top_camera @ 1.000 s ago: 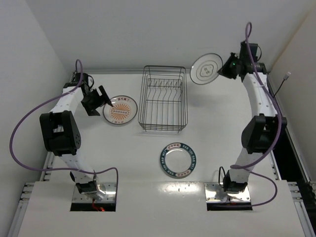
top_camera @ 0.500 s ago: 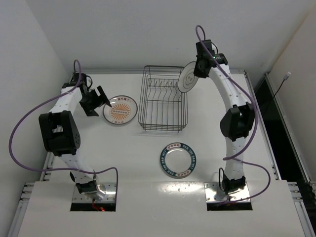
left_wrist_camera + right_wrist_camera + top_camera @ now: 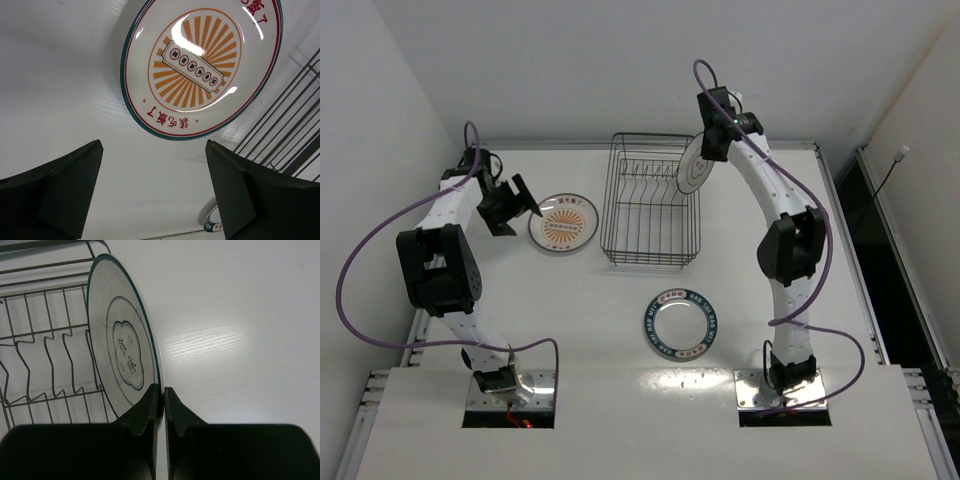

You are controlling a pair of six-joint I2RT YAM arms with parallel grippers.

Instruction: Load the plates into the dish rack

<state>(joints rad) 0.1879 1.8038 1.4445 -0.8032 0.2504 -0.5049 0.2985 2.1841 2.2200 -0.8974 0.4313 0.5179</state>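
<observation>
Plate check: your right gripper point(image 3: 161, 390) is clamping the white plate point(image 3: 120, 355) on edge at the dish rack's point(image 3: 650, 255) far right corner.
Your left gripper point(image 3: 153, 150) is hanging spread wide just beside the sunburst plate point(image 3: 195, 65).

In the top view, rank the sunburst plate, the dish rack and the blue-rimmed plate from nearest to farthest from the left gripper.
1. Sunburst plate, just right of the left gripper.
2. Dish rack, further right, mid-table.
3. Blue-rimmed plate, toward the arm bases and further right.
</observation>
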